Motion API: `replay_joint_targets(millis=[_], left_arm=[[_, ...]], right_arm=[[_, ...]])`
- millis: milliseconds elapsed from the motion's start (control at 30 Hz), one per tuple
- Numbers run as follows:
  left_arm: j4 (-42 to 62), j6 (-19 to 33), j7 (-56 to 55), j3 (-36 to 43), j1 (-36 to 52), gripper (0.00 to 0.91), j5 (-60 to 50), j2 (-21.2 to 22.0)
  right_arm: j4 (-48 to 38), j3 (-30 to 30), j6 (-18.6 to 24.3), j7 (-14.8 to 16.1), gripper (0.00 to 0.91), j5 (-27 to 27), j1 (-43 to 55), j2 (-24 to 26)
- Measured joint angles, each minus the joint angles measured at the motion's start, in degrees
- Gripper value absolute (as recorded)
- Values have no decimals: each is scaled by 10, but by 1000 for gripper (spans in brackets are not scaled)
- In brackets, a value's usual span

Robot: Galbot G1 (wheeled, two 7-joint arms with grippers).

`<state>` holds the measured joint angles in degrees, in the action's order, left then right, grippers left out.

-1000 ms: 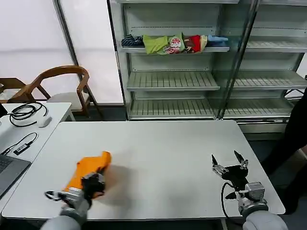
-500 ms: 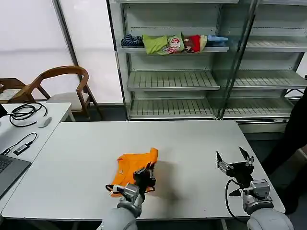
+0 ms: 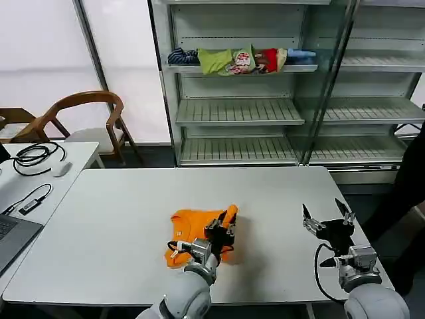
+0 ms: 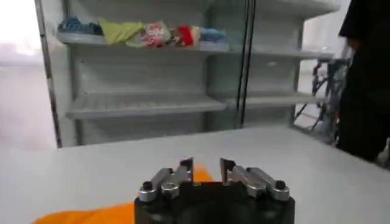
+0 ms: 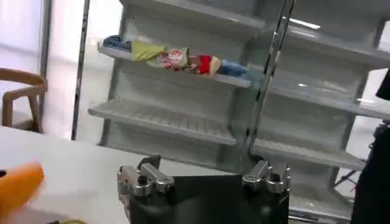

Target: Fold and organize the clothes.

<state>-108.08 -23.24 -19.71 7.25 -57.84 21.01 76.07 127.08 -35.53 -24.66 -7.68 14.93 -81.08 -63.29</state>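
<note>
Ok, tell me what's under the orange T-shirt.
The orange T-shirt lies bunched on the white table, with the left hand open by its edge. Whatever the cloth covers can't be seen. The right hand waits open, apart.

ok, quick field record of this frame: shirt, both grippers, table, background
shirt: orange T-shirt, bunched up, lying on the white table near its front centre
left gripper: left gripper at the shirt's right edge, fingers wide apart; not gripping the cloth
right gripper: right gripper open, above the table's right side, apart from the shirt
background: heap of multicoloured garments on an upper shelf; wooden chair behind on the left
</note>
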Motion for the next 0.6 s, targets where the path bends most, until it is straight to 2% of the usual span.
replay_joint_targets(millis=[300, 600], left_arm=[[-10, 32, 35, -11, 23, 907, 26, 2], [-5, 99, 115, -134, 4, 907, -14, -63]], right_arm=[[-8, -2, 7, 5, 907, -6, 6, -4], [-38, 16, 35, 7, 907, -24, 27, -22]])
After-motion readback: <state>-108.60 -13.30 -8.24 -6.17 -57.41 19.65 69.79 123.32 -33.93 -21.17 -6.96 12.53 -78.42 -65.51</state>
